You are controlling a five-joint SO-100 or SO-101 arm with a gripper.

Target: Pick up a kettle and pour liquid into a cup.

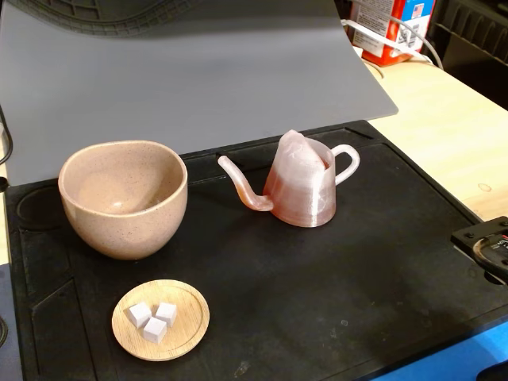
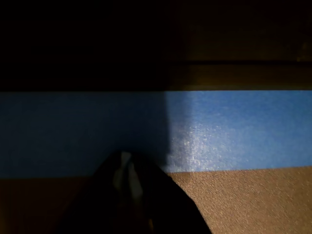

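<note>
The pink ridged kettle [image 1: 302,186] stands upright on the black mat [image 1: 381,262], right of centre. Its thin spout points left toward the cup and its white loop handle faces right. Its lower body looks reddish-brown; I cannot make out the liquid itself. The beige speckled cup [image 1: 123,198] stands at the left, apart from the kettle, and its inside looks dry. In the wrist view my gripper [image 2: 126,163] enters from the bottom. Its dark fingers meet at the tips over a blue band, holding nothing. It is far from both kettle and cup.
A small wooden dish [image 1: 161,320] with three white cubes lies in front of the cup. A grey sheet [image 1: 198,71] rises behind the mat. A black arm part [image 1: 486,246] sits at the right edge. A red-and-white container [image 1: 389,28] stands on the wooden table at the back right.
</note>
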